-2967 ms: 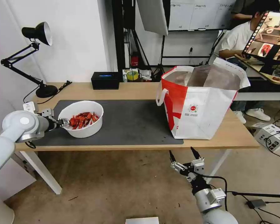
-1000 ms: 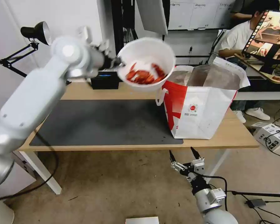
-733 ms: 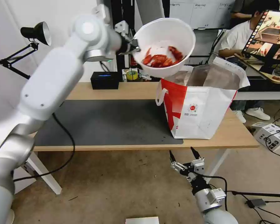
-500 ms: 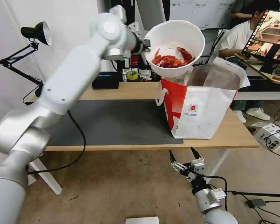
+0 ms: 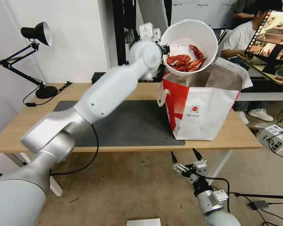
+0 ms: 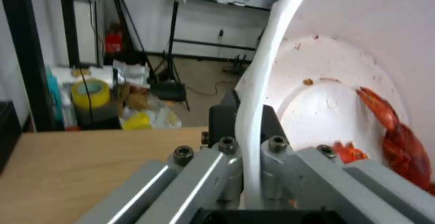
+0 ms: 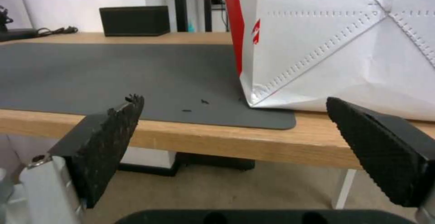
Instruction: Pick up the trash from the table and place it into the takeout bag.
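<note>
The trash in view is a white round bowl (image 5: pixel 191 34) of red crayfish shells (image 5: pixel 185 61), held high and tilted over the open mouth of the takeout bag (image 5: pixel 204 103). My left gripper (image 5: pixel 164 49) is shut on the bowl's rim. In the left wrist view the rim (image 6: pixel 254 115) runs between the closed jaws, with shells (image 6: pixel 399 139) lying against the bowl's inner wall. The red-and-white bag stands on the right part of the table (image 5: pixel 85 91). My right gripper (image 5: pixel 185 156) is held open in front of the table's front edge, and its pads (image 7: pixel 108 139) stand wide apart before the bag (image 7: pixel 340 40).
A dark grey mat (image 5: pixel 132 122) covers the middle of the table. A black desk lamp (image 5: pixel 37 34) stands at the back left, and a black box (image 7: pixel 134 20) sits at the back edge. A grey device (image 5: pixel 275 138) and cables lie on the floor at right.
My left arm has lifted the bowl off the mat and swung it up and right until it sits tilted above the bag's opening. The right arm has not moved.
</note>
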{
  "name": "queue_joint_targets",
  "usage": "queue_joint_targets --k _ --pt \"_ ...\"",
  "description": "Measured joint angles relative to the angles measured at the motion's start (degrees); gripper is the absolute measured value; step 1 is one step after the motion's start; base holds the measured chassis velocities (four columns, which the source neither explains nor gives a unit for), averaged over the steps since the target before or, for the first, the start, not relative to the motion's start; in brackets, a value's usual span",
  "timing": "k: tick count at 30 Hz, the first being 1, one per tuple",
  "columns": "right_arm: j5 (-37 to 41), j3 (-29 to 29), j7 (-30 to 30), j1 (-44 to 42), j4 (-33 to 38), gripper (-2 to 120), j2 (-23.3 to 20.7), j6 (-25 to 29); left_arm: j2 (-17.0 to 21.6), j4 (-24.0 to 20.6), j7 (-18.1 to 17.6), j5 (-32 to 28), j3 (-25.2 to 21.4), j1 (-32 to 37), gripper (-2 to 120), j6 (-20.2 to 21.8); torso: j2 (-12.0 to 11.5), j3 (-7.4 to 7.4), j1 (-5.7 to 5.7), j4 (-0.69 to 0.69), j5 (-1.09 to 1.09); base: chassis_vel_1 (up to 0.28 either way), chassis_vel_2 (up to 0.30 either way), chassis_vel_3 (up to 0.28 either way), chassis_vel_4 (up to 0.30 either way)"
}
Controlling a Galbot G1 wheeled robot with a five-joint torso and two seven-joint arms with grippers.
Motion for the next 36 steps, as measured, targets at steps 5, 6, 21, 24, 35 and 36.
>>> queue_joint_targets --k 5,6,21,24,35,36 --pt "0.0 0.0 0.0 0.0 0.0 100 0.0 0.0 1.41 -2.04 3.0 3.84 2.41 1.37 0 -1.18 0.0 0.0 0.0 0.01 -0.01 0.0 0.0 0.0 0.0" --pt "0.0 0.0 0.0 0.0 0.0 100 0.0 0.0 1.87 -2.73 3.69 4.32 2.96 1.84 0 -1.23 0.0 0.0 0.0 0.01 -0.01 0.0 0.0 0.0 0.0" --pt "0.0 0.0 0.0 0.0 0.0 100 0.0 0.0 5.62 -7.04 11.83 -2.56 4.34 1.52 0 12.32 0.0 0.0 0.0 0.0 -0.01 0.0 0.0 0.0 0.0" --pt "0.0 0.0 0.0 0.0 0.0 100 0.0 0.0 5.9 -6.9 12.07 -7.25 3.67 0.86 0 17.6 0.0 0.0 0.0 0.01 -0.01 0.0 0.0 0.0 0.0" --pt "0.0 0.0 0.0 0.0 0.0 100 0.0 0.0 6.04 -5.97 11.71 -12.73 2.97 0.38 38 20.78 0.0 0.0 0.0 0.01 -0.01 0.0 0.0 0.0 0.0" --pt "0.0 0.0 0.0 0.0 0.0 100 0.0 0.0 6.02 -5.98 11.61 -12.73 2.94 0.44 43 20.77 0.0 0.0 0.0 0.0 -0.01 0.0 0.0 0.0 0.0"
